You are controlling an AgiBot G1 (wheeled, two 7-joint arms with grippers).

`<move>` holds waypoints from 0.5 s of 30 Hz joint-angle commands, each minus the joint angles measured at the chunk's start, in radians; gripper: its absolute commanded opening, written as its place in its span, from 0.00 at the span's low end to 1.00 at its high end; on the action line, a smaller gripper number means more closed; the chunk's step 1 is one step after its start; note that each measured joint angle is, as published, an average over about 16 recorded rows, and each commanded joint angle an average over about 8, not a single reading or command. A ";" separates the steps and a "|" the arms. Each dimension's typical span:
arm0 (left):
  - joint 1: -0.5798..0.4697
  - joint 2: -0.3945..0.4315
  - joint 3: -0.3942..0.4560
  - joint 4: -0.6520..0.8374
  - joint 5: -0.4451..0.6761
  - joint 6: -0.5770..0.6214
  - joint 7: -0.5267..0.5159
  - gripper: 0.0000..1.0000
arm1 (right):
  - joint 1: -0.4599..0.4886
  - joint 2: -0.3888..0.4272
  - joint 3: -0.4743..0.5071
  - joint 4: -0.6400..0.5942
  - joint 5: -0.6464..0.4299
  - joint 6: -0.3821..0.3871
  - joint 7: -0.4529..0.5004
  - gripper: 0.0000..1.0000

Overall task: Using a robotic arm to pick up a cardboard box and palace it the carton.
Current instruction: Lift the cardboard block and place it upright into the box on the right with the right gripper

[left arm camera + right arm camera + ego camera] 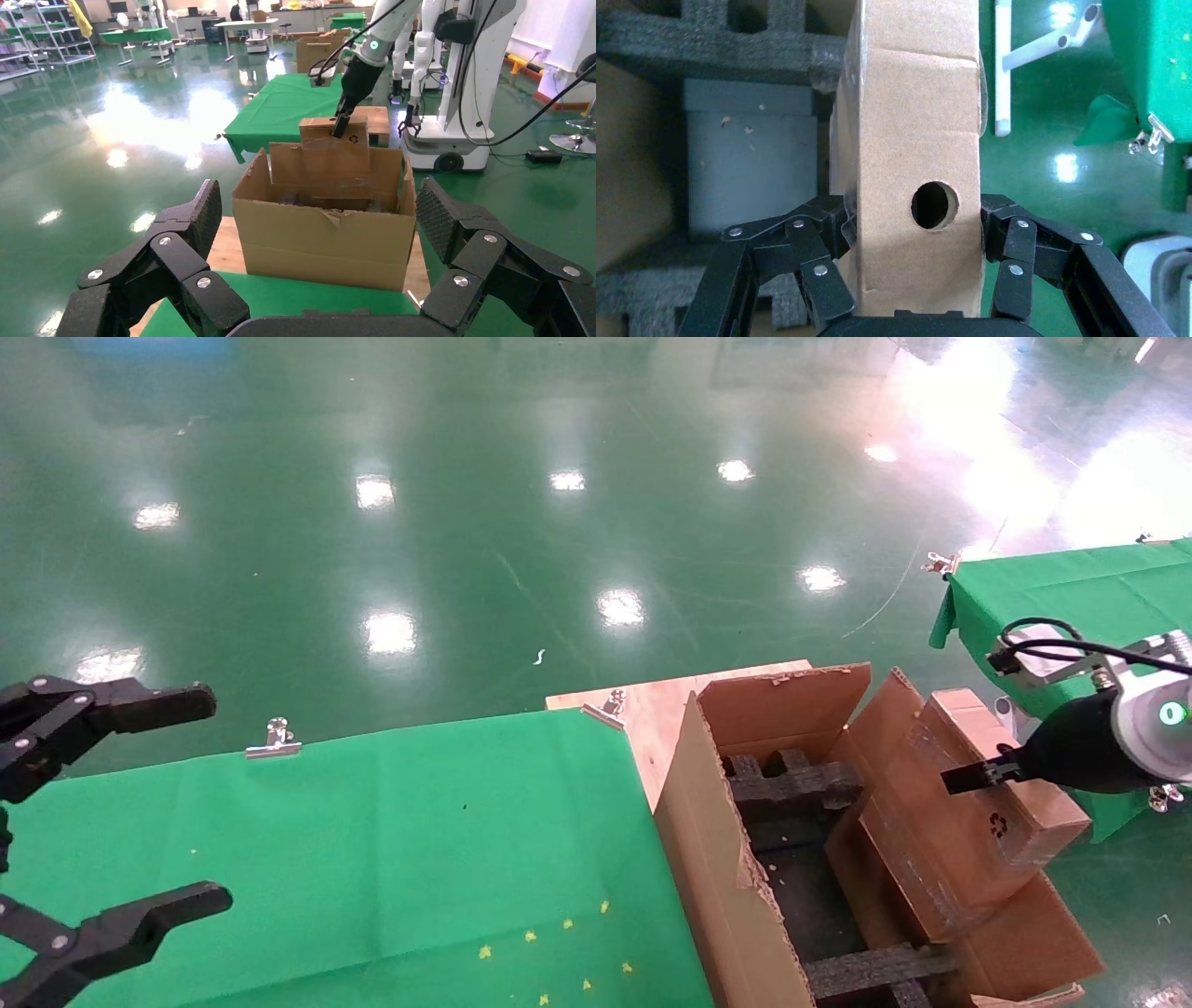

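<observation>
My right gripper, on the white arm with the teal ring, is shut on the small brown cardboard box. It holds the box tilted over the right side of the large torn-flap carton, with the box's lower end down inside. In the right wrist view the fingers press both sides of the box just by its round hole. Black foam inserts lie inside the carton. My left gripper is open and empty at the far left, over the green table. The left wrist view shows the carton and the box standing up out of it.
The carton stands on a wooden board beside the green-clothed table, whose cloth is held by metal clips. A second green-clothed table stands at the right behind my right arm. Glossy green floor lies beyond.
</observation>
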 commanded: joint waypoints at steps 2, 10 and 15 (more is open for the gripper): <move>0.000 0.000 0.000 0.000 0.000 0.000 0.000 1.00 | -0.016 -0.013 -0.008 0.002 -0.030 0.017 0.046 0.00; 0.000 0.000 0.000 0.000 0.000 0.000 0.000 1.00 | -0.075 -0.032 -0.033 0.002 -0.057 0.064 0.099 0.00; 0.000 0.000 0.000 0.000 0.000 0.000 0.000 1.00 | -0.120 -0.044 -0.051 0.002 -0.084 0.107 0.145 0.00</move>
